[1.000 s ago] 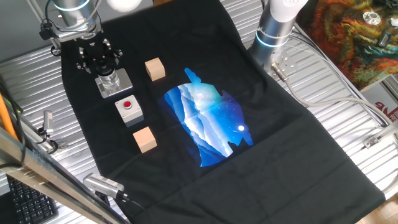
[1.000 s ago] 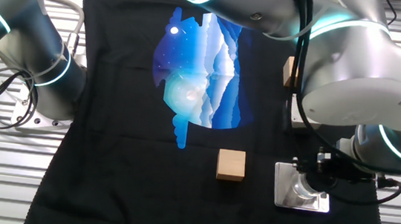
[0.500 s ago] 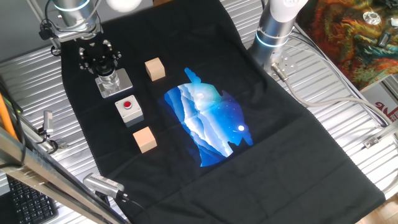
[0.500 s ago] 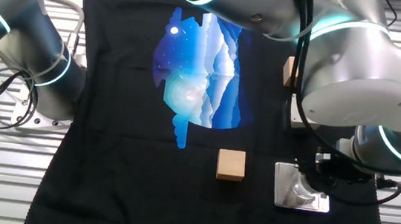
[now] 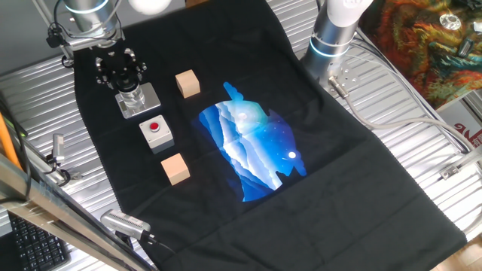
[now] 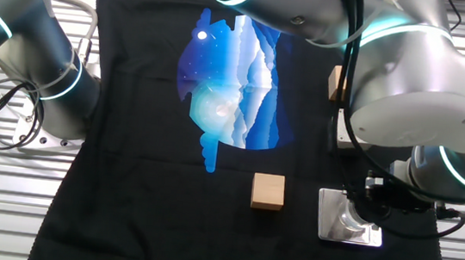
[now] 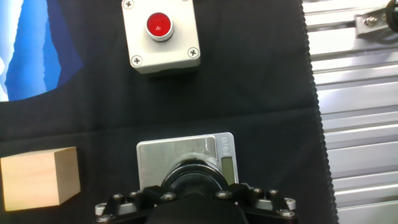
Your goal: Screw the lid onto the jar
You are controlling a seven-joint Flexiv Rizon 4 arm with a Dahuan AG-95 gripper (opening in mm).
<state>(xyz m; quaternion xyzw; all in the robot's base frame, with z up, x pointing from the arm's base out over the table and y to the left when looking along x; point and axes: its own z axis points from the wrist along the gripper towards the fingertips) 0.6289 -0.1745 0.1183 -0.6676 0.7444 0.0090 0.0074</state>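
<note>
In one fixed view the end effector [image 5: 120, 71] stood directly over the jar [image 5: 132, 98] at the far left of the black cloth [image 5: 361, 188]. Its dark body hid the jar's top; only the pale lower part and the grey base plate [image 5: 147, 103] showed. Just right of these lay a wooden cube [image 5: 187, 83]; nearer the camera sat the grey box [image 5: 157, 133] with its red button [image 5: 154, 126], then a second cube [image 5: 175, 168]. A blue print [image 5: 252, 147] filled the cloth's middle.

In the other fixed view the arm [image 6: 410, 88] covered the button box almost entirely, and the second cube showed only as a sliver at the arm's edge. The jar [image 6: 350, 217] appeared as a glinting stub beneath the end effector [image 6: 374, 201].

In the hand view a cube [image 7: 40, 177] was cut off at the left edge. The lid [image 7: 196, 180] appeared as a dark round shape over the plate [image 7: 152, 165], its lower part lost behind the end effector [image 7: 196, 202] at the bottom edge. The fingertips could not be made out in any view, so whether the jaws clasped the lid or stood apart could not be told. The counter [image 7: 354, 112] showed ribbed metal at right.
</note>
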